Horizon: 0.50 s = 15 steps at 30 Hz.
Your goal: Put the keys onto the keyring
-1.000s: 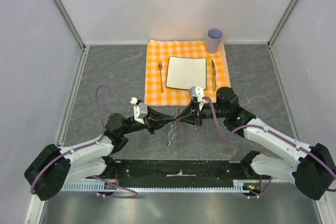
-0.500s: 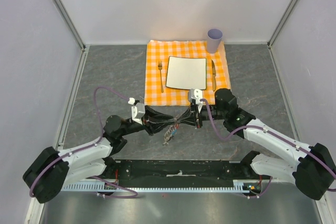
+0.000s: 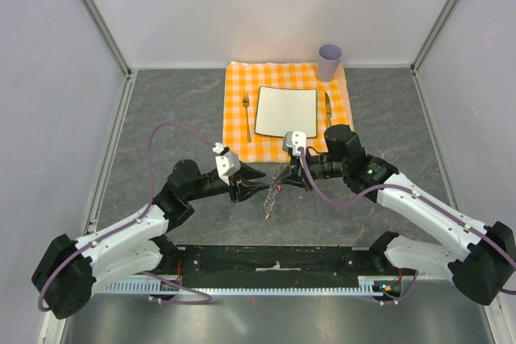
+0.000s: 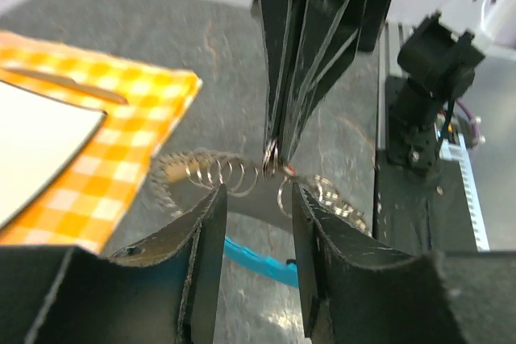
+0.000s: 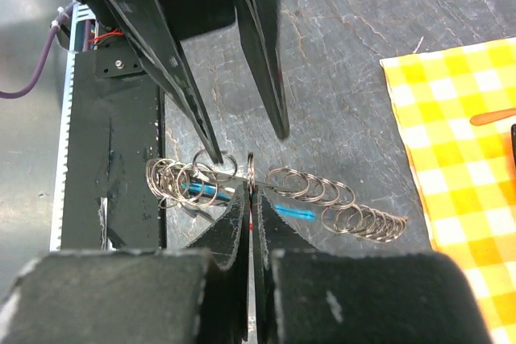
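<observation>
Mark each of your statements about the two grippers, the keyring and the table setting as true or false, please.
1. The right gripper is shut on one ring of the silvery metal keyring chain. True.
2. The left gripper is shut. False: its jaws stand apart.
3. The metal fork lies on the white square plate. False: it lies on the orange checked cloth, left of the plate.
4. The lilac cup stands at the cloth's far right corner. True.
</observation>
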Tool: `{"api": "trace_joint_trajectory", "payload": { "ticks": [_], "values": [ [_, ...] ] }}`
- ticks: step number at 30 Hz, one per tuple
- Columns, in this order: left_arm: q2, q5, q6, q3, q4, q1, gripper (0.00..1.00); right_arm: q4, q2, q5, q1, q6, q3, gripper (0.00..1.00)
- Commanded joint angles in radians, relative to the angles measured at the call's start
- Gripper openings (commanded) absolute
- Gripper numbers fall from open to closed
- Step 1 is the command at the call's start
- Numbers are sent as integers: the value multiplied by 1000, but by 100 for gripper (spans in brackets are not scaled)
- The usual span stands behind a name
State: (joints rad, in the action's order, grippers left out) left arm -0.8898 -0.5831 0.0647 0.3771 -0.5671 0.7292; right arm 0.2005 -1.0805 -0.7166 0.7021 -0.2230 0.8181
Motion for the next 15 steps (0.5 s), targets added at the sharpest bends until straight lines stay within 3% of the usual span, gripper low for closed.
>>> {"api": "trace_joint_trajectory", "payload": {
  "ticks": [1, 6, 15],
  "values": [
    [-76, -110, -62, 66, 38, -7, 45, 129, -35, 6, 19, -116, 110, 0],
    [-75, -159, -106, 77, 44, -8, 44, 273, -76, 31, 33, -188, 187, 0],
    [-112, -169, -126, 95, 59, -7, 45, 306, -96, 31, 65, -219, 210, 0]
  ]
}}
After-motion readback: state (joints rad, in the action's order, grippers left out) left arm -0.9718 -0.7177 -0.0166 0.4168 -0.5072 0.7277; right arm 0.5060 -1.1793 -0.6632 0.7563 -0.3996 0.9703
